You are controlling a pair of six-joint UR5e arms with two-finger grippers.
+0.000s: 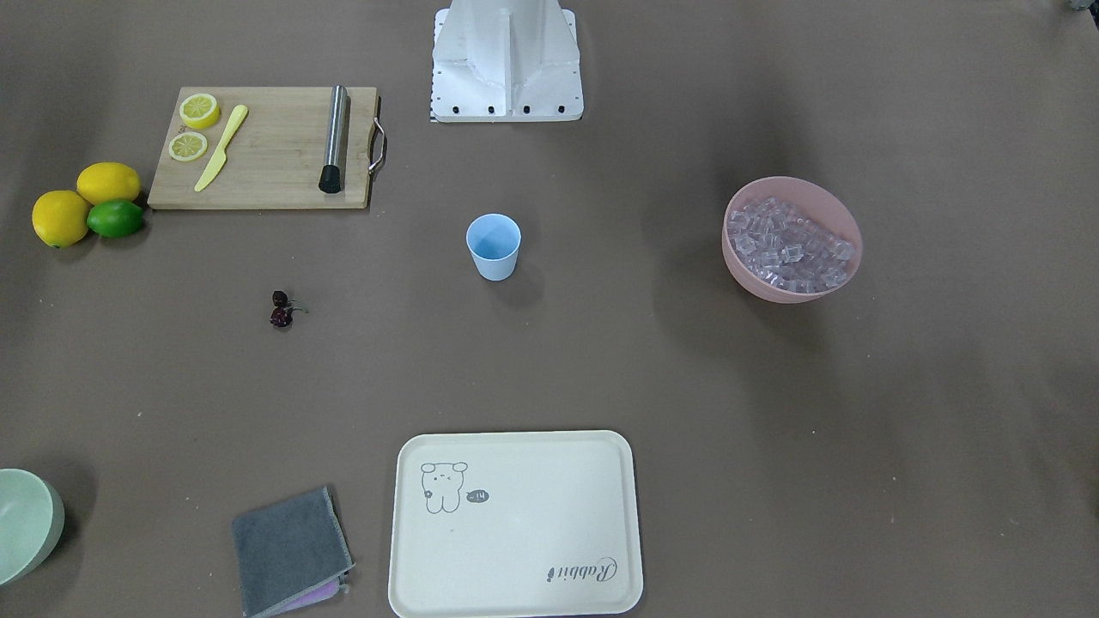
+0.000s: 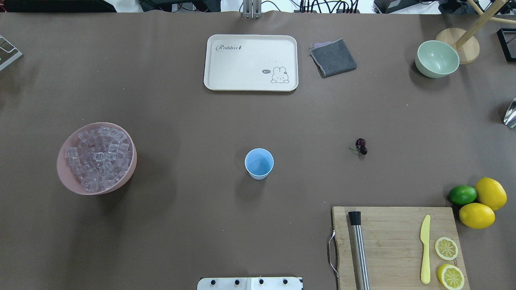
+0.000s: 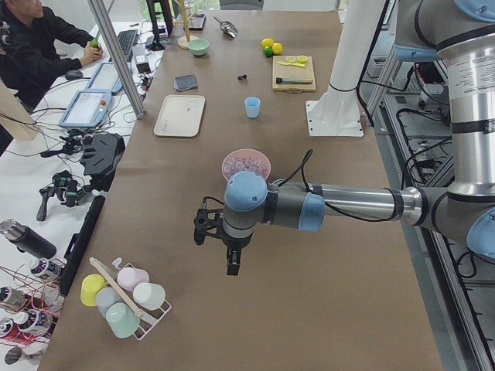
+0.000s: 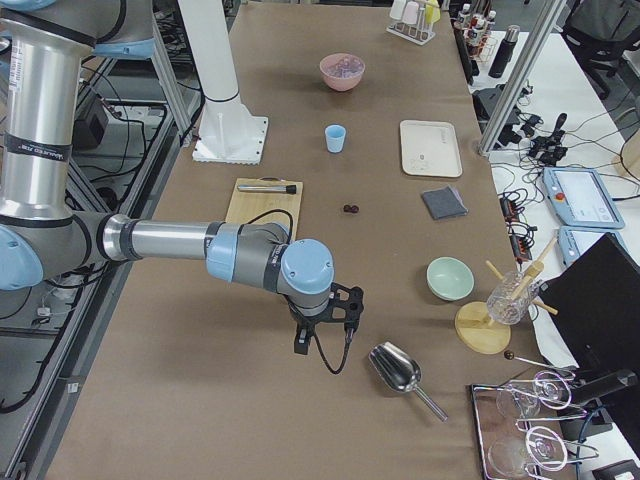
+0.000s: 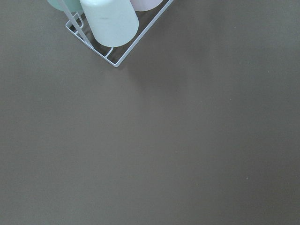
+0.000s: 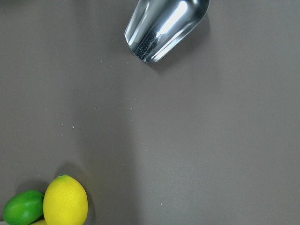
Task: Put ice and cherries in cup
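The light-blue cup (image 2: pixel 259 163) stands upright and empty at the table's middle, also in the front view (image 1: pixel 494 246). The ice (image 2: pixel 98 157) fills a pink bowl (image 2: pixel 64 171) on my left side. The two dark cherries (image 2: pixel 360 146) lie on the table to the cup's right. My left gripper (image 3: pixel 220 251) hangs over the table's far left end, beyond the bowl; I cannot tell whether it is open or shut. My right gripper (image 4: pixel 322 340) hangs over the far right end beside a metal scoop (image 4: pixel 395 368); I cannot tell its state. Neither wrist view shows fingers.
A wooden cutting board (image 2: pixel 397 245) with lemon halves, a yellow knife and a steel muddler sits at front right, with two lemons and a lime (image 2: pixel 462 194) beside it. A cream tray (image 2: pixel 250 62), a grey cloth (image 2: pixel 333 57) and a green bowl (image 2: pixel 437 59) lie at the far side. A cup rack (image 3: pixel 124 297) stands at the left end.
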